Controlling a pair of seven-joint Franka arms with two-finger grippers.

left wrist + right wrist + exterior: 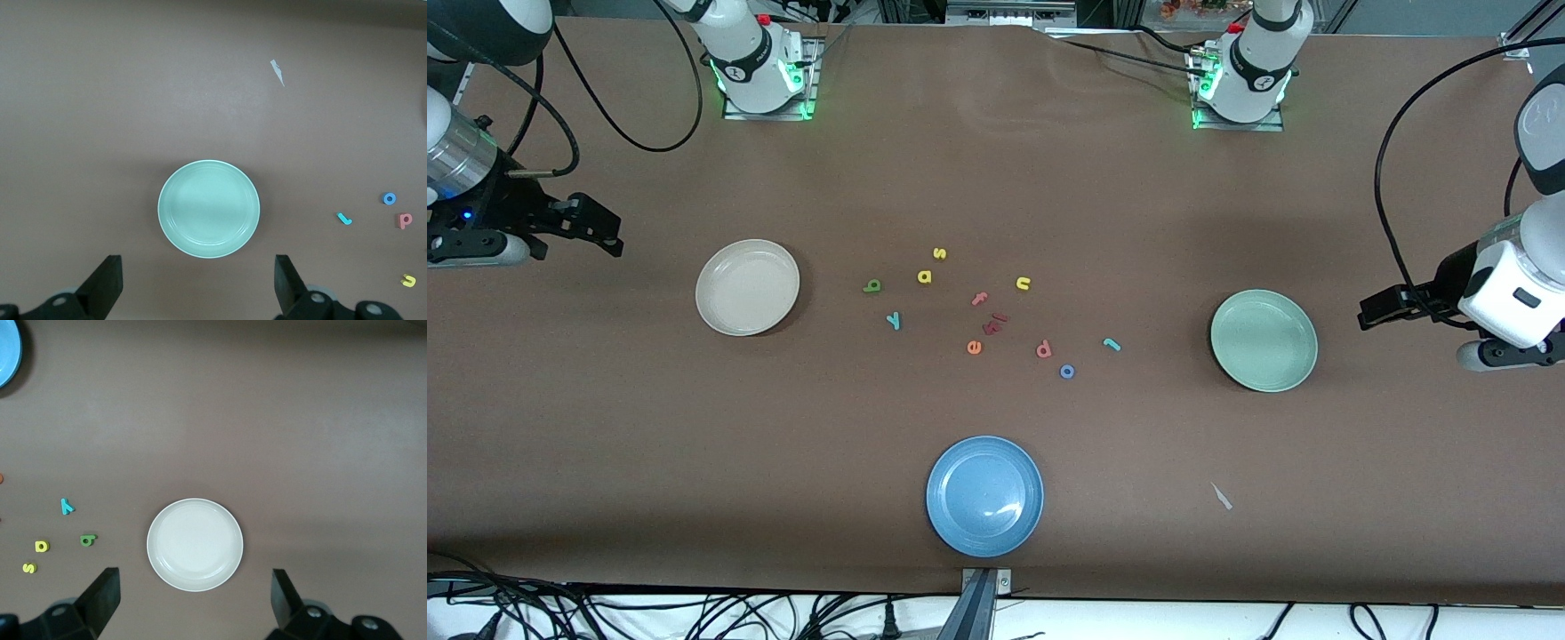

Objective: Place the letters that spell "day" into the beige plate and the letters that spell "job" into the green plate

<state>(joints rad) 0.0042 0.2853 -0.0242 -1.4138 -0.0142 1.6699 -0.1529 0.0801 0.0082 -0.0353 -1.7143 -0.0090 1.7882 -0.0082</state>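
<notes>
Plates number three on the brown table: the beige plate toward the right arm's end, the green plate toward the left arm's end, and a blue plate nearest the front camera, between the two. All three hold nothing.

Eleven small foam letters lie loose on the table between the beige and green plates. One for "job" and two for "day" sit closer to the beige plate: a dark green b, a teal y and a yellow a. Two for "job" and one for "day" sit closer to the green plate: a teal j, a blue o and a salmon-pink d. Five others are scattered among them: a yellow s, a yellow n, an orange e, a pink f and a dark red cluster too small to read. One scrap of pale paper lies near the blue plate.

Both arms wait at the table's ends. The left gripper hangs by the green plate, jaws spread wide and grasping nothing. The right gripper hangs by the beige plate, likewise released and bare.
</notes>
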